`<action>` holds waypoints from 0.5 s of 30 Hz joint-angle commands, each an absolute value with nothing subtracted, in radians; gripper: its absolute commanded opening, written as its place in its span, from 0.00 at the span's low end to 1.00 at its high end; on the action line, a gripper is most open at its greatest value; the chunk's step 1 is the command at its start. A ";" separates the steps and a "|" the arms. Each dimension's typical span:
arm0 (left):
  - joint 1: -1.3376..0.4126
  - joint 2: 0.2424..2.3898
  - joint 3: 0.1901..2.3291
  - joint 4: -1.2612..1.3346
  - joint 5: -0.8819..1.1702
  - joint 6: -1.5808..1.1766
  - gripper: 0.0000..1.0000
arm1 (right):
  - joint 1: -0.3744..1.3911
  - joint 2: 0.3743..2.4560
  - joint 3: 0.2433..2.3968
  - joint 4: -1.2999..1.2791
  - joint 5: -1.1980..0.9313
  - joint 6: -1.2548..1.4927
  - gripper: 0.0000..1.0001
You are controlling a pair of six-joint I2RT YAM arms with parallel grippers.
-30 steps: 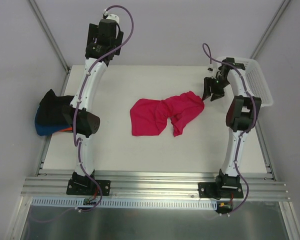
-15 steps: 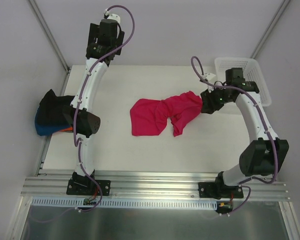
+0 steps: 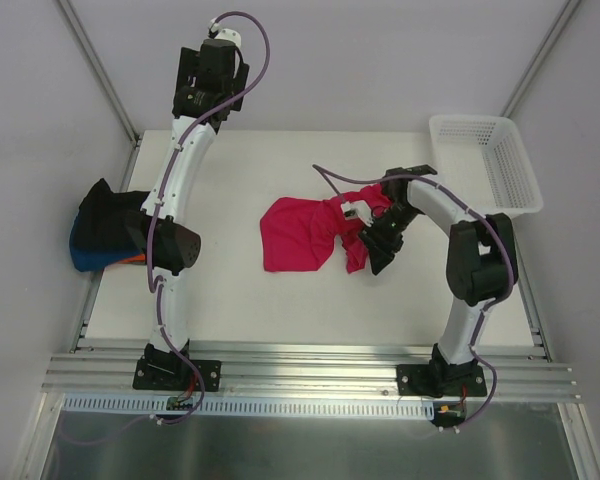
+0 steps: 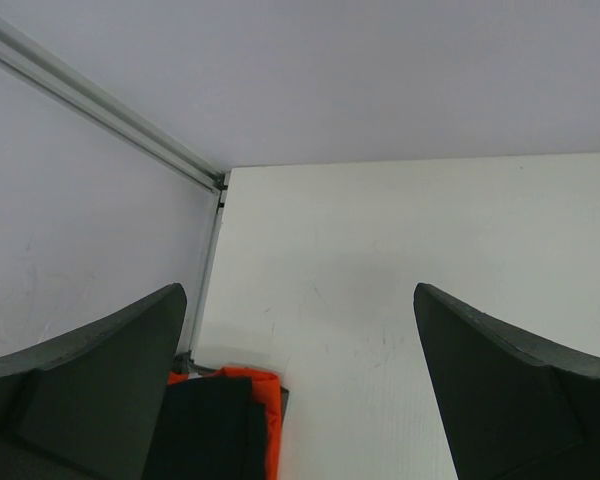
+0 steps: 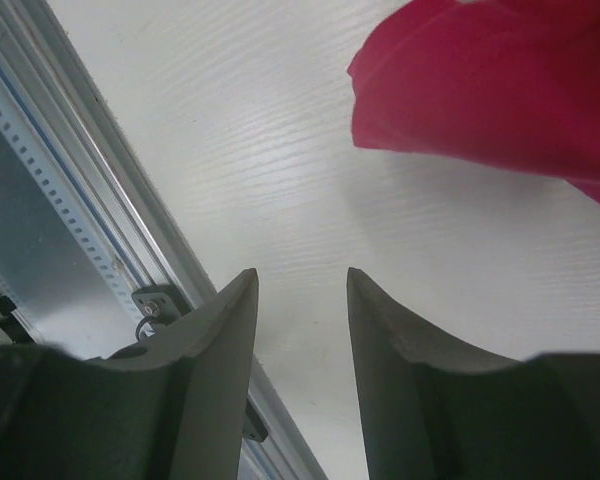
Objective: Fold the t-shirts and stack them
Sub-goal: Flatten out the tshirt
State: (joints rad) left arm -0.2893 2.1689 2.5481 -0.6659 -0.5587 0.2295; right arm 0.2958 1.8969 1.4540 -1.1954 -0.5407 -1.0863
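The crimson-pink t-shirt (image 3: 300,232) lies crumpled in the middle of the table. It also shows at the top right of the right wrist view (image 5: 490,90). My right gripper (image 3: 382,250) hangs at the shirt's near right edge, open and empty (image 5: 300,275), over bare table. A stack of folded shirts sits at the left table edge: black (image 3: 105,215) on top, then blue (image 3: 80,255) and orange (image 3: 130,260). My left gripper (image 3: 202,88) is raised high at the back, wide open and empty (image 4: 300,290). Its view shows the orange (image 4: 250,400) and black (image 4: 200,430) cloth below.
The white mesh basket (image 3: 485,160) stands at the back right corner. Metal rails (image 3: 310,370) run along the near edge. A cable (image 3: 340,180) loops from the right arm over the shirt's far right part.
My right arm has swung from beside the basket, past the shirt's right corner, to its near right edge. The shirt's right lobe is now partly hidden by the right arm. The left arm has not moved.
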 commanded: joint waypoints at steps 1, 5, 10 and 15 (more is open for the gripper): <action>-0.301 2.117 2.548 -0.638 -0.587 0.252 0.99 | 0.313 1.813 1.442 -1.232 -0.560 -1.164 0.45; -0.302 2.126 2.556 -0.638 -0.588 0.252 0.99 | 0.377 1.775 1.367 -1.099 -0.520 -1.144 0.51; -0.302 2.135 2.556 -0.637 -0.575 0.250 0.99 | 0.416 1.813 1.353 -1.013 -0.499 -1.102 0.56; -0.302 2.134 2.548 -0.635 -0.574 0.250 0.99 | 0.471 1.835 1.356 -0.890 -0.473 -1.045 0.60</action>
State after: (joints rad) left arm -0.2893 2.1689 2.5477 -0.6643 -0.5594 0.2371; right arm 0.4465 1.8286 1.3495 -0.9878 -0.4839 -1.0718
